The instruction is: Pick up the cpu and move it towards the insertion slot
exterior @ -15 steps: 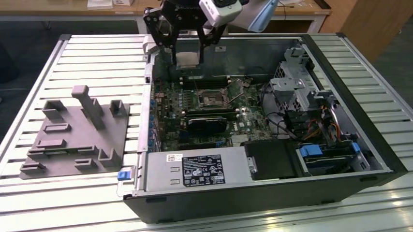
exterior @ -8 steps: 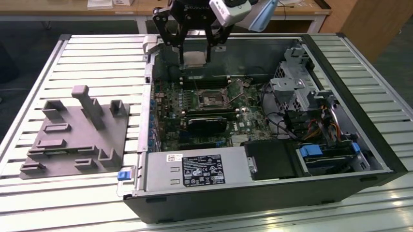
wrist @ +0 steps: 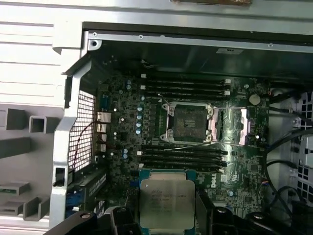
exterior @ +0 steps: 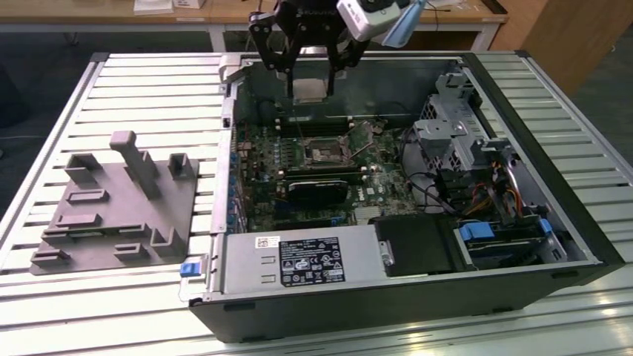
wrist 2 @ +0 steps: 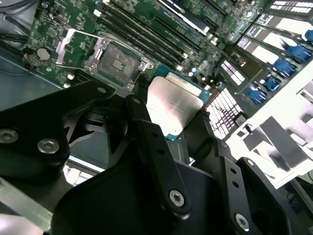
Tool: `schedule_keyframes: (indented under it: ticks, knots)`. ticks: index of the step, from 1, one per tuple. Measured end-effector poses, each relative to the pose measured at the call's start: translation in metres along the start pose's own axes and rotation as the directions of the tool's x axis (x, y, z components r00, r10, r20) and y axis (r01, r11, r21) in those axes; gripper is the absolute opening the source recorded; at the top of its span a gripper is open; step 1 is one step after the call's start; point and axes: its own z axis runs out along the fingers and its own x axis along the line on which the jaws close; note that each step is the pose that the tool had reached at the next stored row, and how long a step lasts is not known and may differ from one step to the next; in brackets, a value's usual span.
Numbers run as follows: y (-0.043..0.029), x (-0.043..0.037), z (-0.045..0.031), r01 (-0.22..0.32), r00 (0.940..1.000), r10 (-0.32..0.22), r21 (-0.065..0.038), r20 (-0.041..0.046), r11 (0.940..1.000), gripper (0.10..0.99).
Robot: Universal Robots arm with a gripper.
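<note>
The pincer [exterior: 310,70] is closed on the cpu [exterior: 308,89], held high above the open computer case [exterior: 514,245]; the insertion slot [exterior: 327,152] lies below it — empty, lid open.

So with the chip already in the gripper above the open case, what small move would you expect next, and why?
Probably a short carry across toward the insertion slot, staying high. The gripper is shut on the cpu above the case's far side, and in the first wrist view the chip sits offset from the socket, not over it.
</note>
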Motion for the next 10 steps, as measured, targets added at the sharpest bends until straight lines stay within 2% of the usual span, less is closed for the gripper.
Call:
schedule_keyframes:
  ticks: [10]
  knots:
    - [0.0058, -0.0157, 0.0020, 0.000, 1.0000, 0.000, -0.001, 0.0002, 1.0000, 0.541]
